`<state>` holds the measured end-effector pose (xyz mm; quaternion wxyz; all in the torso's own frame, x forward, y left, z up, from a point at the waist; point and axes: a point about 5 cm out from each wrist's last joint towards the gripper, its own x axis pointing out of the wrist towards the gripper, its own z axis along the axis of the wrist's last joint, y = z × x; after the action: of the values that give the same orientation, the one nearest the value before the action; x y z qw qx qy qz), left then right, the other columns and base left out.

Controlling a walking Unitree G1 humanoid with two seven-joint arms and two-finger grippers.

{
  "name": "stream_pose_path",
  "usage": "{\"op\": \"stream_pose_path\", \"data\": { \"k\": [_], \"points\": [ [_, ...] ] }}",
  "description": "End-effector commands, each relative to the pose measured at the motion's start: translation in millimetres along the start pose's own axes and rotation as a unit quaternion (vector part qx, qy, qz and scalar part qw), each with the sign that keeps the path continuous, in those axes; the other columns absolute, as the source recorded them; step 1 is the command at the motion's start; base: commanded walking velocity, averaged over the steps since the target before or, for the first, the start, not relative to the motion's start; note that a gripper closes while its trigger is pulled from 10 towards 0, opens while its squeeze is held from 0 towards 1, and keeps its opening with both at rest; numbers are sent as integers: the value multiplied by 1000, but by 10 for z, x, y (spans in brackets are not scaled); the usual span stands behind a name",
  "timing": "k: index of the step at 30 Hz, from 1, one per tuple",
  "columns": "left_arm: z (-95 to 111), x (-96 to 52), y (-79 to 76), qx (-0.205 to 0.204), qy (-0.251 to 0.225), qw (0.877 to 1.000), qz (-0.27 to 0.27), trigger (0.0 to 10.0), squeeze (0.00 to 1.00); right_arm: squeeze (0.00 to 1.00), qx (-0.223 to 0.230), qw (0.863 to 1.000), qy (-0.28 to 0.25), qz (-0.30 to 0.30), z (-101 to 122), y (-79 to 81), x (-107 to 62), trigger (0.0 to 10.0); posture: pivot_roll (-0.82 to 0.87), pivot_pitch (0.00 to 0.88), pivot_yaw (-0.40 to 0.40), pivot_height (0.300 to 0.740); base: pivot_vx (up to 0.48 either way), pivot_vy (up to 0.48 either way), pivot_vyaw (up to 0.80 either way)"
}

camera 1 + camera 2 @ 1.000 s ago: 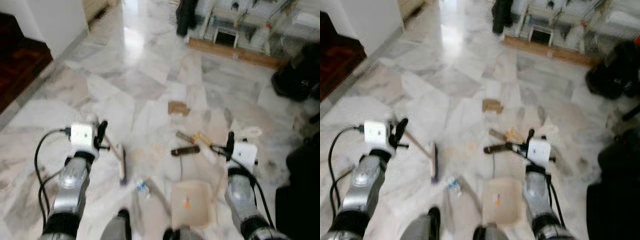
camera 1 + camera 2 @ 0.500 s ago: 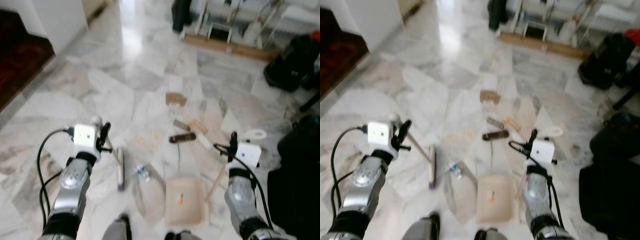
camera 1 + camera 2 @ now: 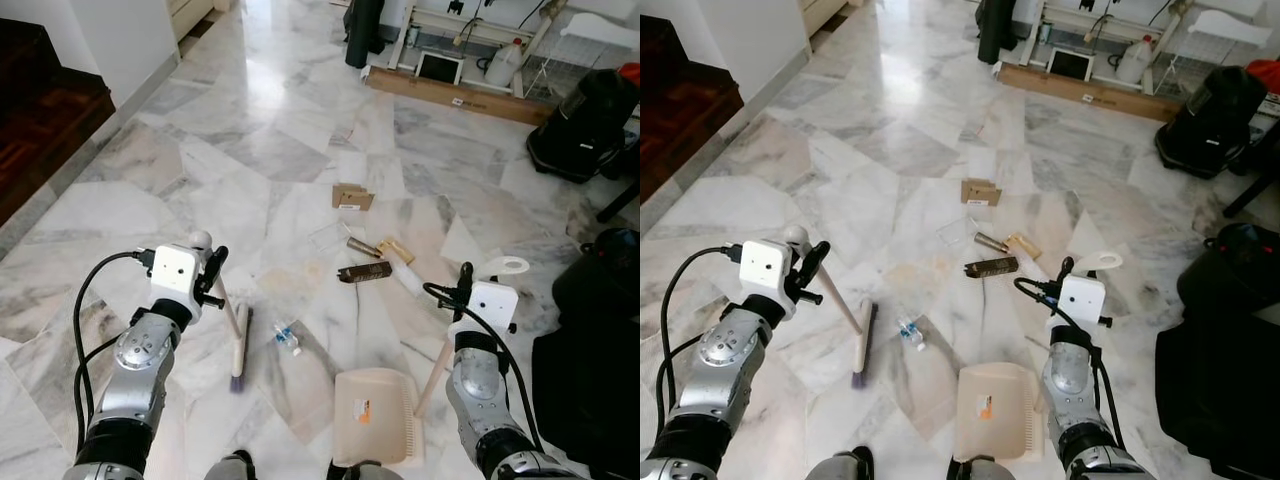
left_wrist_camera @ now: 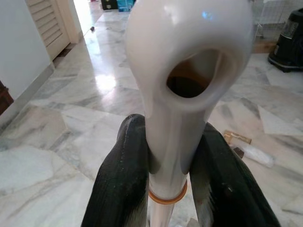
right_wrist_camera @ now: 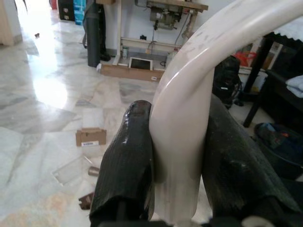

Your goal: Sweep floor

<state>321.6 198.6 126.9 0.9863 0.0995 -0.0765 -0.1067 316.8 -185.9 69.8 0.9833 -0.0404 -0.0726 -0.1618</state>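
The left claw (image 3: 207, 275) is clamped on the white top of the broom (image 3: 238, 345), its two black fingers (image 4: 120, 189) pressed against either side of the handle just below the hanging hole. The broom has a pale wooden shaft with an orange ring under the white cap, and it slants down to a narrow beige head with dark bristles resting on the marble floor (image 3: 250, 130) in front of the robot's left side.

The right claw (image 3: 462, 283) pinches the curved white handle of the dustpan (image 3: 375, 416). A light wooden stick runs from that handle down to the cream-coloured pan, which sits flat on the floor near the robot's feet and carries a small orange mark.

Between broom head and pan lies a small plastic bottle (image 3: 286, 338). Farther out on the floor are a dark brown wrapper (image 3: 365, 272), a tan piece (image 3: 394, 249) and a flattened cardboard box (image 3: 351, 196). A long cardboard carton (image 3: 455, 94) lies along the far side of the floor, with a black bag (image 3: 585, 125) beside it.
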Motion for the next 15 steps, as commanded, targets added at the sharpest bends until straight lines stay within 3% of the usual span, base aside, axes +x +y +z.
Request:
{"op": "stream_pose_path", "data": {
  "k": [1, 7, 15],
  "points": [
    [-17, 3, -18, 3, 5, 1000, -12, 10000, 0, 0, 32, 999, 0, -35, 26, -55, 33, 10000, 263, 187, -98, 740, 0, 0, 0],
    [35, 38, 10, -1, -1, 1000, -23, 10000, 0, 0, 84, 995, -10, -59, 127, -48, 127, 10000, 275, 170, -60, 740, 0, 0, 0],
    [103, 91, 60, -3, -7, 1000, -30, 10000, 0, 0, 100, 992, -25, -71, 187, -58, 166, 10000, 294, 171, -27, 740, 0, 0, 0]
  ]
}}
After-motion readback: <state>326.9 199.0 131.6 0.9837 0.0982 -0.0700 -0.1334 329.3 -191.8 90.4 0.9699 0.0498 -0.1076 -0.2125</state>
